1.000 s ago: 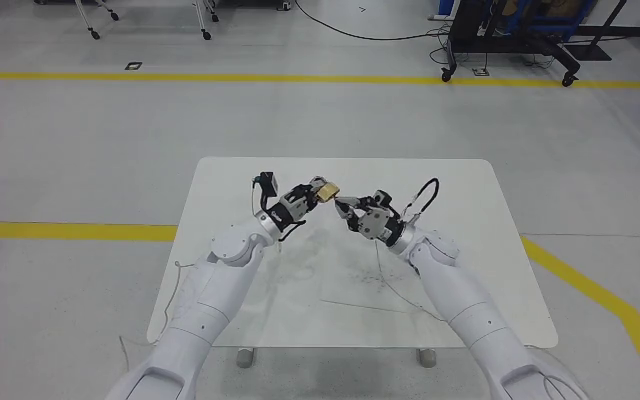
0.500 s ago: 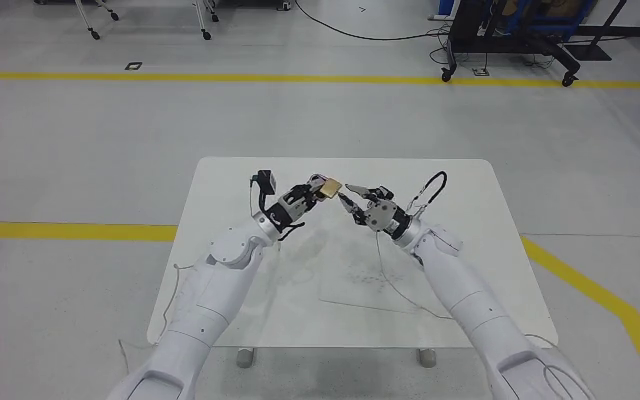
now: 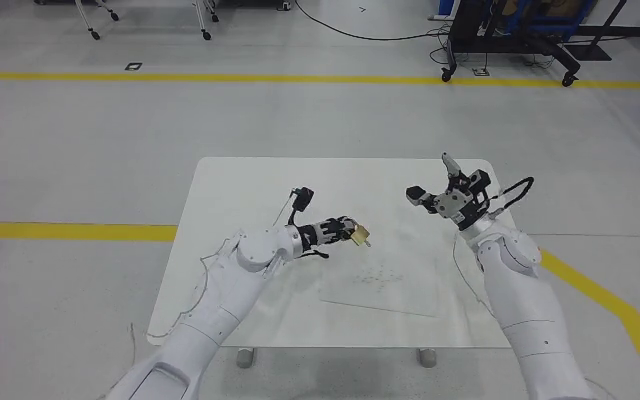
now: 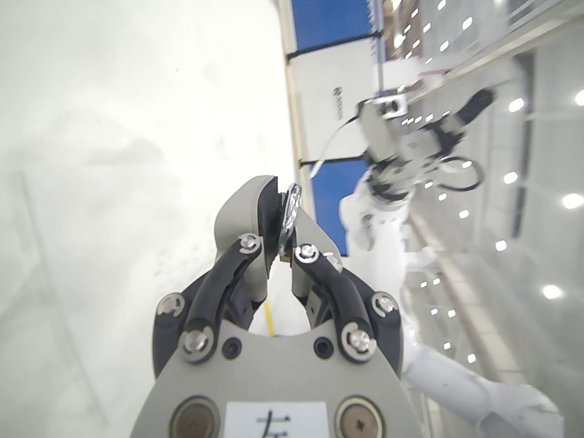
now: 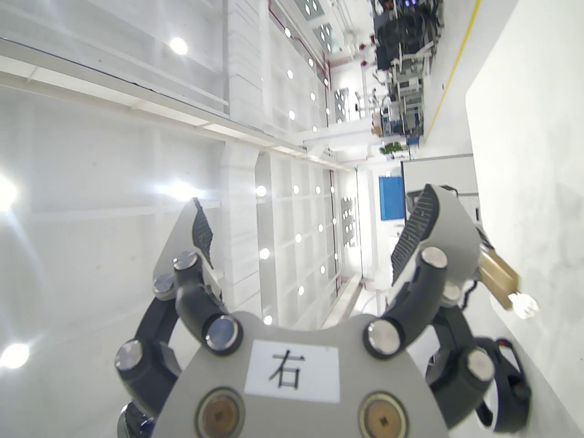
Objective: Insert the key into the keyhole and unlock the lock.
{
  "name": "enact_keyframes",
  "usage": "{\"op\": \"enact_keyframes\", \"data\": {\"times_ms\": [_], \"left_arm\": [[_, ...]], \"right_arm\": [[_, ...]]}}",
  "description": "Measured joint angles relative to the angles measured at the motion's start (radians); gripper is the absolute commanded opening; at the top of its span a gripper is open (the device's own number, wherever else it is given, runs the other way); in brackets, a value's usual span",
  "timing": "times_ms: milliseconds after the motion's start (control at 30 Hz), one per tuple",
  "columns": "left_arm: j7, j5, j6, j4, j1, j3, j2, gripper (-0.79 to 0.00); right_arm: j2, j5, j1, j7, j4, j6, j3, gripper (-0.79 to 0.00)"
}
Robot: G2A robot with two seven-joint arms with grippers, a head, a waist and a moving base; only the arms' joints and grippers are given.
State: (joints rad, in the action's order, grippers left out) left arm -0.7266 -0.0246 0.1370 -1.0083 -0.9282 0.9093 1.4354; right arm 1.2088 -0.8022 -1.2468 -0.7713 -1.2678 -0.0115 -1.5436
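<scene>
While the white table (image 3: 250,190) lies under both arms, the left arm (image 3: 250,250) stretches over its middle and the right arm (image 3: 510,260) is raised over its far right part, so the two ends are well apart. The left fingers (image 4: 255,211) are clenched on the lock (image 3: 358,236), pinching a silver metal part of it. Whether that part is the shackle I cannot tell. The right fingers (image 5: 413,225) are spread wide with nothing between them. The lock's brass body sticks out past the left fingers over the middle of the table, and it hangs clear of the surface. In the right wrist view a pale, shiny key (image 5: 524,305) head sits at the free end of the brass body, seemingly seated in the keyhole. By that I judge that the insertion is done and setting the lock down is the step in hand, though it is not clear whether the lock is already sprung. The next move calls for the left fingers to bring the lock down to the table and let it go.
</scene>
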Motion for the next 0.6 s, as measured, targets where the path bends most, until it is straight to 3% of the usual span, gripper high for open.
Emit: {"op": "enact_keyframes", "data": {"times_ms": [200,233,267,300,600], "left_arm": [[0.015,-0.091,-0.034,0.012,0.011,-0.061,0.012,-0.785],[0.010,-0.093,-0.039,0.017,0.014,-0.064,0.013,-0.539],[0.004,-0.098,-0.044,0.021,0.018,-0.067,0.013,-0.191],[-0.004,-0.106,-0.050,0.027,0.023,-0.071,0.014,0.000],[-0.016,-0.105,-0.047,0.030,0.030,-0.061,0.013,0.000]], "right_arm": [[0.001,0.000,0.012,-0.004,0.014,-0.001,0.012,0.000],[0.001,0.000,0.011,-0.004,0.013,-0.001,0.012,0.000],[0.001,0.000,0.011,-0.004,0.013,-0.001,0.012,0.000],[0.001,0.000,0.011,-0.004,0.013,-0.001,0.012,0.000],[0.001,0.000,0.011,-0.003,0.013,-0.001,0.012,0.000]]}}
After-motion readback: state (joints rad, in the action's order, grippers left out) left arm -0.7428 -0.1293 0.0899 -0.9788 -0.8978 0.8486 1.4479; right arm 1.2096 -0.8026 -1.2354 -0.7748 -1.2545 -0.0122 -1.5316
